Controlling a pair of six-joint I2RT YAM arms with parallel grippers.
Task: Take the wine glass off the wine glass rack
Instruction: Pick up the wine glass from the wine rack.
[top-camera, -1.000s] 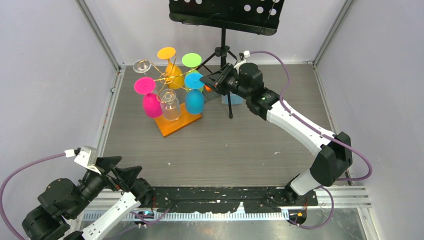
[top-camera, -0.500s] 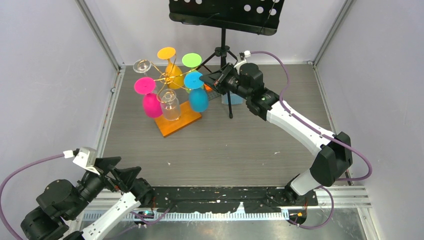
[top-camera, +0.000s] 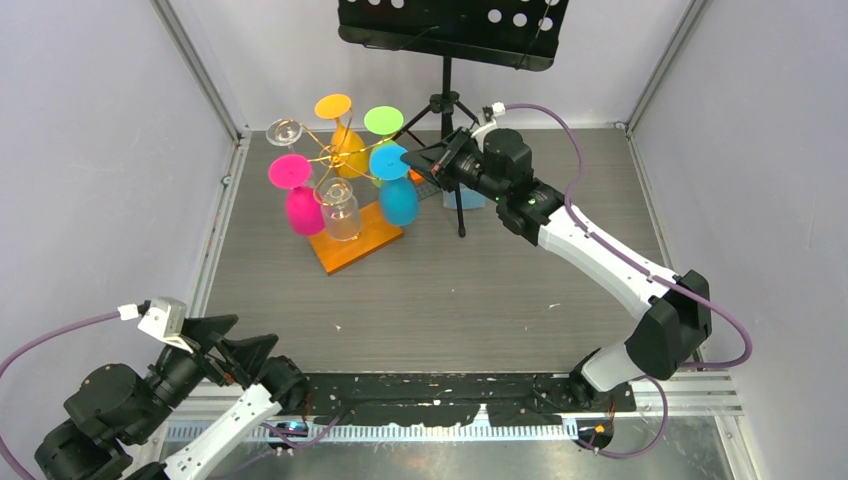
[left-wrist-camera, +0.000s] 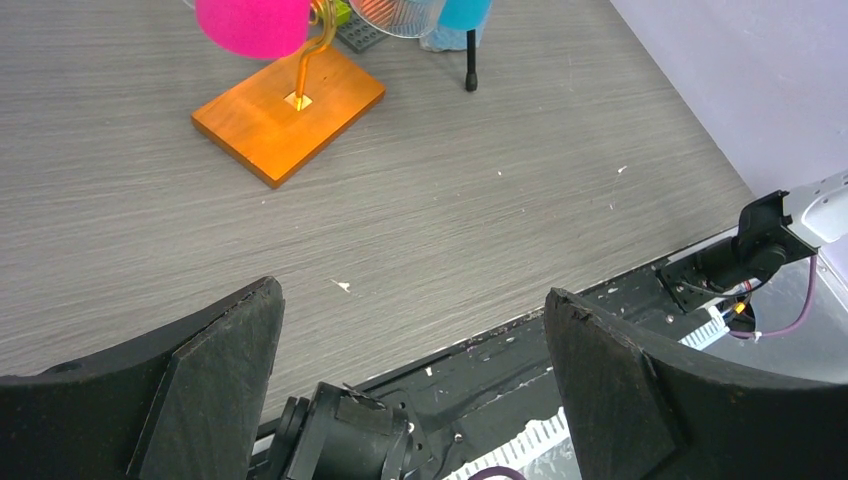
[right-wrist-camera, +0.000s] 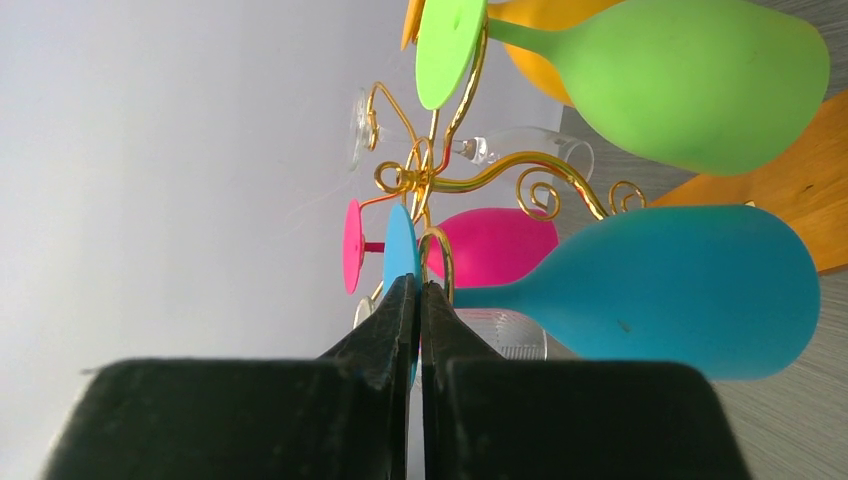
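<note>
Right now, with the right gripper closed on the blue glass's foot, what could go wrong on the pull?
1. The right gripper pinches only the thin foot rim of the blue wine glass; it may slip.
2. Its stem sits in a gold hook of the wine glass rack; a skewed pull could drag the rack.
3. The green glass hangs close.

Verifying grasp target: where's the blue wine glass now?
Top view: the blue wine glass hangs upside down, right side of the rack, beside the green glass, foot pinched by the right hand.
</note>
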